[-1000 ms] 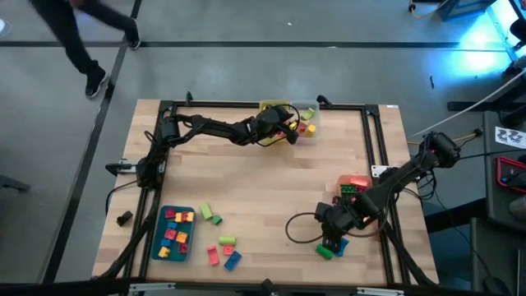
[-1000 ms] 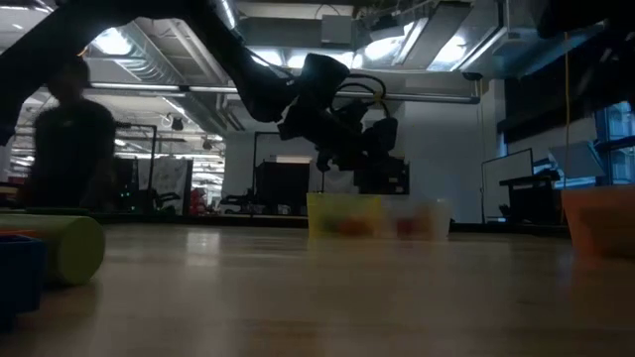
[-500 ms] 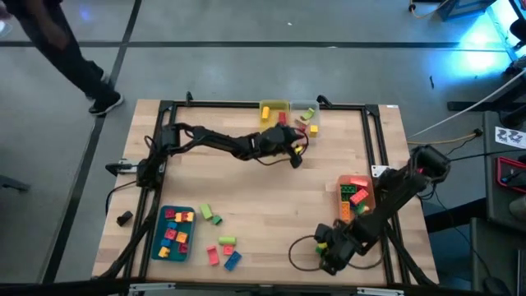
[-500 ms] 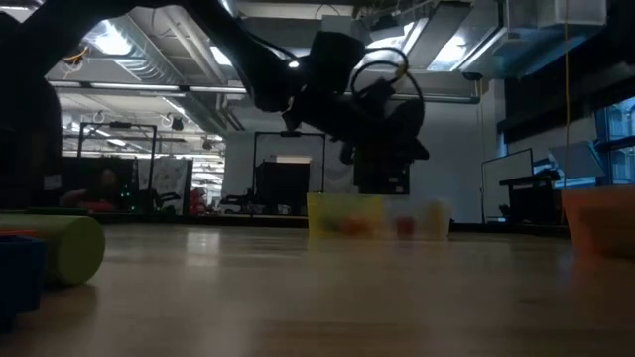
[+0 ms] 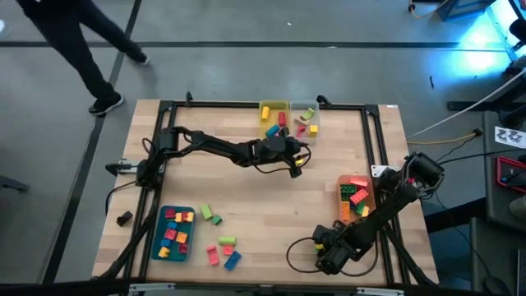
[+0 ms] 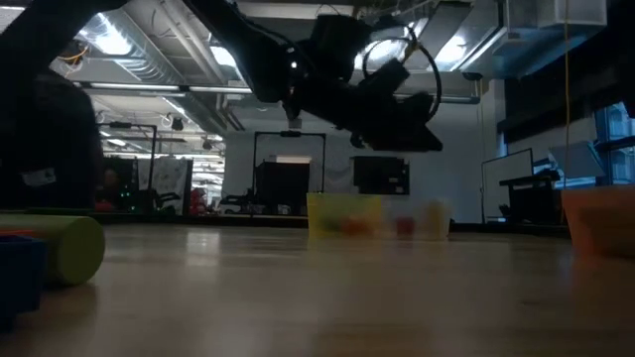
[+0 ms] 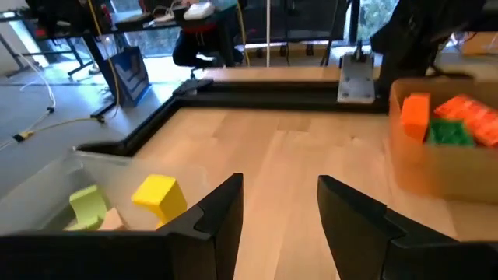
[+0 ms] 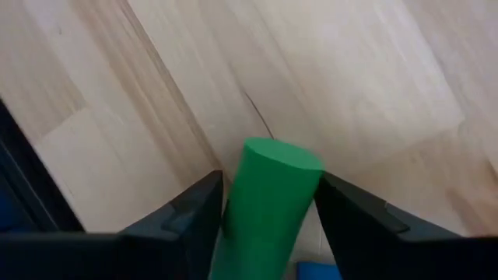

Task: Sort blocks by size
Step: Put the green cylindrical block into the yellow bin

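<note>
The small plastic toy blocks are spread out. A few lie loose on the wooden bench, well apart from the orange bin, over on the left arm's side. Others already sit inside the orange bin.

One long green plastic block is in my right end effector. It is low over the bench, near the orange bin, on the side toward the bench's front edge. The two dark fingers seem to squeeze the green block from both sides, and its far end points down at the wood.

This block looks round and smooth, so I think it could slip or twist in the grip when I lift it. If it drops, it could roll away. A bit of a blue block shows just beside it, and a bump could push that one off its spot. A black cable loops next to this arm, between it and the loose blocks, and it could catch.

My left end effector hangs over bare bench, up past the orange bin toward the back edge. Its fingers are partly open and hold nothing. If both arms head for the orange bin together, they could hit each other.
</note>
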Motion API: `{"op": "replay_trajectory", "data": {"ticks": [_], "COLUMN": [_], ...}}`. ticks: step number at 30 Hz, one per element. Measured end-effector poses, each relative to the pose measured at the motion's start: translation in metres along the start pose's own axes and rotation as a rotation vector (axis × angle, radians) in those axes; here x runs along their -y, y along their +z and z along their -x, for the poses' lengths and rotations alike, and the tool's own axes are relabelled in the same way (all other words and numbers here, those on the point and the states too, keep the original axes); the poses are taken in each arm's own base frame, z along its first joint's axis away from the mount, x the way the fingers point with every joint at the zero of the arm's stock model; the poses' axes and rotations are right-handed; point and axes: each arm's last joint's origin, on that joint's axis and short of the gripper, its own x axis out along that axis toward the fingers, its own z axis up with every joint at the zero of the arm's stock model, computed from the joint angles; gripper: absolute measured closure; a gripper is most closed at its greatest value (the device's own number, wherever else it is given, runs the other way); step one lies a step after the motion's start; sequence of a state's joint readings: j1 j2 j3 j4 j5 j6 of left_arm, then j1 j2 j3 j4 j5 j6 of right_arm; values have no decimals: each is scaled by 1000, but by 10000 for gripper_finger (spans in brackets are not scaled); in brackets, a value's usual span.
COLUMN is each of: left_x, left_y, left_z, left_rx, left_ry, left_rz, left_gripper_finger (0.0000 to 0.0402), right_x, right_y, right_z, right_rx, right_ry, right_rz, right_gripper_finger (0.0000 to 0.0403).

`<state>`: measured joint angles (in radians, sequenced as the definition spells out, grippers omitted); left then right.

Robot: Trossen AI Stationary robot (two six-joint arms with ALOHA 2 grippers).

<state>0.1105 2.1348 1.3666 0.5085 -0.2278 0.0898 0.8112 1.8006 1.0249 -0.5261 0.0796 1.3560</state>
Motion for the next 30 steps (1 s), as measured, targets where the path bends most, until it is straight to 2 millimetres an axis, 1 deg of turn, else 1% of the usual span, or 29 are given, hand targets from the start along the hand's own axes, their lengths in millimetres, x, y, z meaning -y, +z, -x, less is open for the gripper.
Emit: {"op": "replay_trajectory", "data": {"ticks": [5, 9, 11, 14, 19, 22, 25, 30], "left_x": [1, -1, -3, -7, -11, -11, -11, -6], "left_y": [27, 52, 66, 86, 108, 112, 111, 103], "left_z": [17, 40, 55, 84, 137, 166, 192, 231], "left_rx": [27, -19, -49, -109, -242, -341, -447, -661], "left_ry": [-13, -29, -38, -55, -89, -107, -116, -104], "left_rz": [13, -2, -11, -30, -31, -15, 15, 71], "left_gripper_finger": [254, 254, 254, 254, 254, 254, 254, 254], "right_x": [-2, -1, -1, 0, 2, 5, 10, 25], "right_y": [1, 2, 6, 16, 46, 70, 96, 145], "right_z": [3, 6, 8, 11, 18, 22, 28, 41], "right_rx": [9, 27, 45, 43, 46, 55, 98, 169], "right_ry": [-26, -75, -93, -117, -135, -143, -165, -231], "right_rz": [33, 81, 112, 162, 301, 398, 499, 650], "right_gripper_finger": [261, 265, 265, 265, 240, 248, 263, 260]}}
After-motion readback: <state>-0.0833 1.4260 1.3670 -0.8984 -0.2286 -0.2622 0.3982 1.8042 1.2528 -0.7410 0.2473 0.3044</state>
